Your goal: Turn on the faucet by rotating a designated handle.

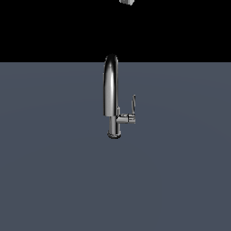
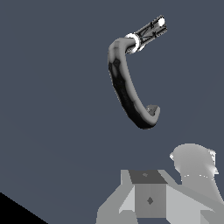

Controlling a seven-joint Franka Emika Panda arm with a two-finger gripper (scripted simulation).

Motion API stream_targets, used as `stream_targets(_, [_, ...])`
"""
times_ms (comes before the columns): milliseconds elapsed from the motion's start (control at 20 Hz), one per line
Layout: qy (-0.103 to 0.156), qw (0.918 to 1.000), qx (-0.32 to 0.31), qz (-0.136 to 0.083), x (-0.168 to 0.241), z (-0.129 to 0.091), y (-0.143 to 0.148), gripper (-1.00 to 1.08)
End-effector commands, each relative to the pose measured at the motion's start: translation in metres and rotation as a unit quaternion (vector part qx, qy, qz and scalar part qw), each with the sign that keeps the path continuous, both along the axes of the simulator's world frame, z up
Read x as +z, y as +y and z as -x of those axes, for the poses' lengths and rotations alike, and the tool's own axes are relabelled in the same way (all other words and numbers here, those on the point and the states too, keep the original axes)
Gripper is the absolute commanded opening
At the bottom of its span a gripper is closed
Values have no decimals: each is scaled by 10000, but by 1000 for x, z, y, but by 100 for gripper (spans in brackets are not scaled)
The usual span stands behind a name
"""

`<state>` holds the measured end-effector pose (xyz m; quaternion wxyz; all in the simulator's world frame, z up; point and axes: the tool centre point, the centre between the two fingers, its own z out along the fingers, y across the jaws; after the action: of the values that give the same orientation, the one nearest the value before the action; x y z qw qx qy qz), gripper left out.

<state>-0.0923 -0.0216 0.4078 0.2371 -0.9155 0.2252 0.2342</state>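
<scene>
One faucet (image 1: 111, 97) — flat grey-blue floor (image 1: 49, 180), black backdrop (image 1: 49, 29)

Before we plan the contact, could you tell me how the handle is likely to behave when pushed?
The handle is a thin, upright chrome blade on a short stub, so it probably pivots rather than bends. Its polished surface looks slippery, so a push may slide off. The faucet looks fixed, unlikely to tip.

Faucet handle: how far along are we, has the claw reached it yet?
Nothing looks done: the handle stands untouched beside the faucet. In hand: only a sliver of the arm shows, high above the spout; the claw itself is visible only in the wrist view. Left: descend, contact the handle, rotate.
</scene>
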Motion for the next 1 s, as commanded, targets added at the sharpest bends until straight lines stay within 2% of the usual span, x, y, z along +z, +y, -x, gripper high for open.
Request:
stream_targets(0, [198,9994,-216,-206,-10,-13,-4,-100])
stream_targets(250, [604,9940,-656,-628,-31,-38,-13,-100])
stream_targets(500, [1033,9825,-1118,-1075,-57,-60,-22,-100])
stream_targets(750, [1491,9632,-1612,-1553,-88,-81,-31,-100])
stream_targets(950, [1883,9406,-2034,-1960,-117,-97,-39,-100])
